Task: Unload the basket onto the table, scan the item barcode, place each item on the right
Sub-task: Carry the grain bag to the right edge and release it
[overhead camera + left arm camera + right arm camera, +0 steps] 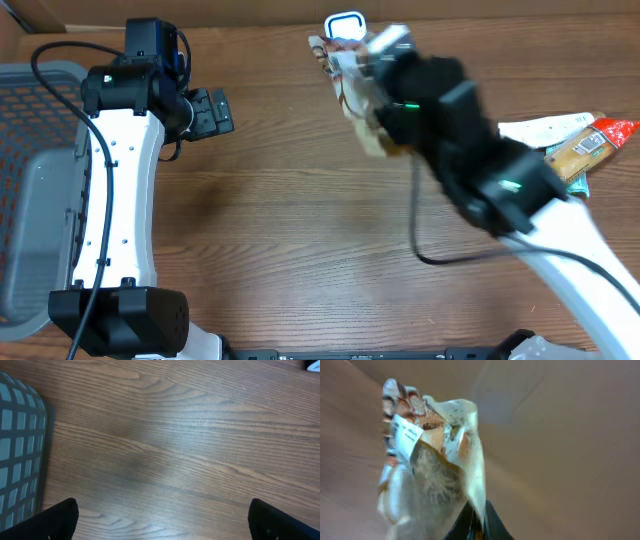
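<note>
- At far centre, right gripper (pixel 477 526) was clamped on the packet's (pixel 348 90) edge, holding it raised.
- Packet looked light, crinkly, floppy; an edge pinch suited it.
- Left gripper (pixel 207 112) hung open, empty.

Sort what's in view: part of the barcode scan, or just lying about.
In the job: snack bag, pinched in the right gripper; white-and-blue device, likely the scanner.
Lying about: packets at right; grey basket; open left gripper, idle.
</note>
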You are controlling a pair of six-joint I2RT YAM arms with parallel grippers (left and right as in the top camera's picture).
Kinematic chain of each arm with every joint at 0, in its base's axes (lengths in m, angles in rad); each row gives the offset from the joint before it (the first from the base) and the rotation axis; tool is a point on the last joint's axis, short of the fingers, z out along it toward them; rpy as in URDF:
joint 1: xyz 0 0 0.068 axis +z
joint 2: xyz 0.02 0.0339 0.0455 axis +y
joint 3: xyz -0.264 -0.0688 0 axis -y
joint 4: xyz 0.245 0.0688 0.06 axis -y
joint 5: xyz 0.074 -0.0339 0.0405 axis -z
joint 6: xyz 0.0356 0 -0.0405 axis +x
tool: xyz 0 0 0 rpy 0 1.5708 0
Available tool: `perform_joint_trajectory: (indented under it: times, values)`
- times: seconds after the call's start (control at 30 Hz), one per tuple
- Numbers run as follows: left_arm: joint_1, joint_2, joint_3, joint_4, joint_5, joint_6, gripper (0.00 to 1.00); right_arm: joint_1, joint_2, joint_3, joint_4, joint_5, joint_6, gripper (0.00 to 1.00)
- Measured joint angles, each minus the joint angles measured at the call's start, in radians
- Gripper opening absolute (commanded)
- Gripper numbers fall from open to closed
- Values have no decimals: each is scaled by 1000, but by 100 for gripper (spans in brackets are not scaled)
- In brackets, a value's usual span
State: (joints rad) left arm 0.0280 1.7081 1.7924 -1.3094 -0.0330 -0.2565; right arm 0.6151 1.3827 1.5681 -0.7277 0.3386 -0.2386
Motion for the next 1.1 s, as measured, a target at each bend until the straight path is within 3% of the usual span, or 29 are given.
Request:
perform_joint_trajectory:
  times: [0.2,0.37,0.63,0.83,0.9,0.93,0.97,1.0,1.1]
  values:
    - [0,0,0,0,1,0,100,-243,-179,0,-219,-255,379,4]
    - [0,0,0,0,0,0,100,-545,-227,-2,-422,-328,523,4]
    - [0,0,0,0,0,0,100,-892,-73,-156,-223,-502,507,4]
    - [0,0,0,0,0,0,100,-1046,138,-202,-127,-591,500,6]
    - [0,0,0,0,0,0,100,-1079,198,-204,-122,-601,499,14]
    - [0,0,0,0,0,0,100,-1094,221,-206,-122,-605,502,28]
    - [0,0,0,0,0,0,100,-1103,234,-208,-126,-608,503,52]
    - [0,0,0,0,0,0,100,-1109,241,-209,-130,-611,495,63]
    - [0,0,0,0,0,0,100,-1115,243,-210,-155,-620,492,76]
